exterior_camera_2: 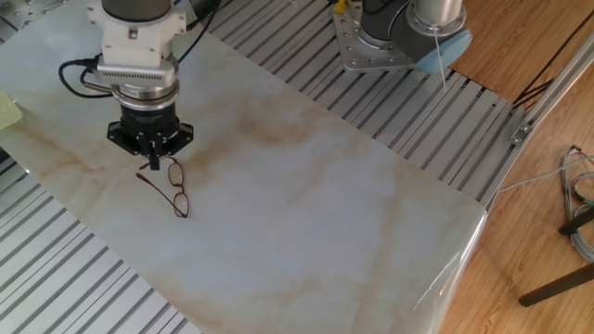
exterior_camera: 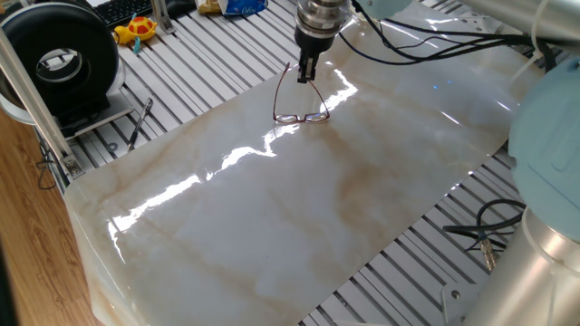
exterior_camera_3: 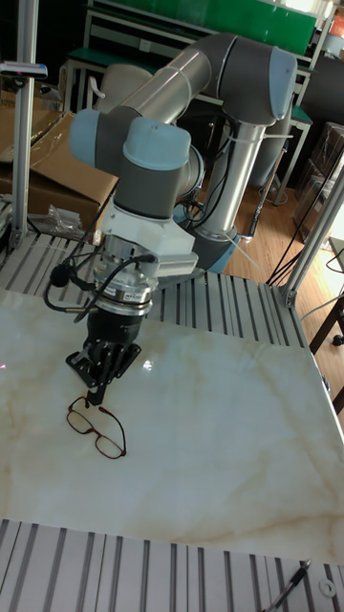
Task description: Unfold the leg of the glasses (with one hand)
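Note:
The glasses point(exterior_camera: 302, 116) point(exterior_camera_2: 176, 196) point(exterior_camera_3: 96, 427) have a thin dark-red wire frame and lie on the marble sheet point(exterior_camera: 299, 208) toward its far side. Their two lenses rest on the sheet, and both slim legs stand out from the frame. My gripper point(exterior_camera: 308, 76) point(exterior_camera_2: 151, 165) point(exterior_camera_3: 96, 396) points straight down just beyond the frame. Its fingers are pinched together beside one leg, which reaches from the frame to the fingertips. The other leg stretches out over the sheet beside it.
A black pen-like tool point(exterior_camera: 140, 122) lies on the slatted table left of the sheet. Farther left stands a black round device point(exterior_camera: 59, 59), with a yellow toy point(exterior_camera: 136, 29) behind it. Loose cables point(exterior_camera: 494, 237) lie at the right edge. The arm's base point(exterior_camera_2: 390, 37) stands at the near right, beside the sheet.

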Controlling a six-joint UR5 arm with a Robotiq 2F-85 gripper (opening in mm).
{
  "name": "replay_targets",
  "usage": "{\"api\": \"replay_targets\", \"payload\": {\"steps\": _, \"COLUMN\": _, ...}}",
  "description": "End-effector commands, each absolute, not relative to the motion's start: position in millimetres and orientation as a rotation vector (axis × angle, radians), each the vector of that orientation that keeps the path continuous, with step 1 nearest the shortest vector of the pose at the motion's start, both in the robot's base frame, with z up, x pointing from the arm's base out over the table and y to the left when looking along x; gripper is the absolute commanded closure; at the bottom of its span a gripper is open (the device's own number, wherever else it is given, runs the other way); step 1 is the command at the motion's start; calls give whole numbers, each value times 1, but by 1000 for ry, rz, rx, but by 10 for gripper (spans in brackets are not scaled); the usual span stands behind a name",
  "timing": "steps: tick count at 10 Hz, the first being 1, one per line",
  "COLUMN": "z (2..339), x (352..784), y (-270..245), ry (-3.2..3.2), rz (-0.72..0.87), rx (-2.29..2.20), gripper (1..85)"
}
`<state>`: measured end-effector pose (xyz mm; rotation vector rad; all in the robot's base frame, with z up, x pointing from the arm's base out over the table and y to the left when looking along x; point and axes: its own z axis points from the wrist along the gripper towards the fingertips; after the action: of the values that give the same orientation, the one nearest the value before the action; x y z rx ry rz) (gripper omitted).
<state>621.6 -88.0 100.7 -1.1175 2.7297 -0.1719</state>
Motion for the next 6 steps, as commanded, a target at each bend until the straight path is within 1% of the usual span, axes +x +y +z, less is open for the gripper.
{"api": "replay_targets", "payload": {"steps": 1, "z": 104, "x": 617, "y": -91, "ry": 2732, "rz": -146, "rx": -1109, "gripper": 843}}
{"api": "replay_targets", "payload": {"steps": 3, "z": 111, "x": 606, "y": -86, "ry": 2755, "rz": -126, "rx": -1087, "gripper": 843}}
{"api": "replay_targets", "payload": {"steps": 5, "z": 127, "x": 590, "y": -78, "ry": 2773, "rz": -90, "rx": -1038, "gripper": 843}}
{"api": "replay_targets", "payload": {"steps": 6, "z": 130, "x": 589, "y": -73, "ry": 2773, "rz": -67, "rx": -1001, "gripper": 843}}
